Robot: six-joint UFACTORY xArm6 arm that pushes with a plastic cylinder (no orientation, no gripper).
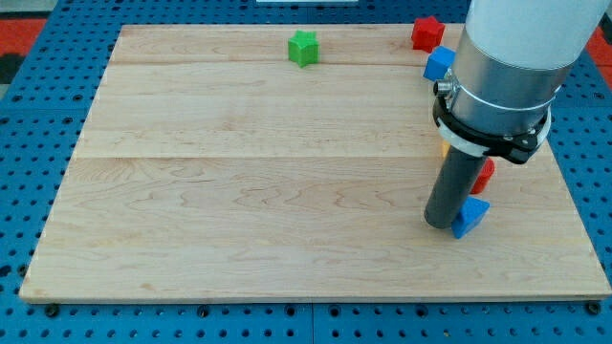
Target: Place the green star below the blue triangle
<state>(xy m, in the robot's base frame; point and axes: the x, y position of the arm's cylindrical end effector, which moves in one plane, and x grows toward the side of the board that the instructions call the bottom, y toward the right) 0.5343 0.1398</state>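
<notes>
The green star [303, 48] lies near the view's top edge of the wooden board [239, 191], a little left of centre. A blue block [469, 217], which looks like the blue triangle, lies at the view's lower right. My tip [441, 225] rests on the board just left of this blue block, touching or almost touching it. The green star is far from my tip, up and to the left.
A red star-like block [426, 33] sits at the top right. A blue block [439, 64] lies just below it, partly behind the arm. A red block [486, 174] shows beside the rod, and an orange sliver [443, 149] peeks out behind it.
</notes>
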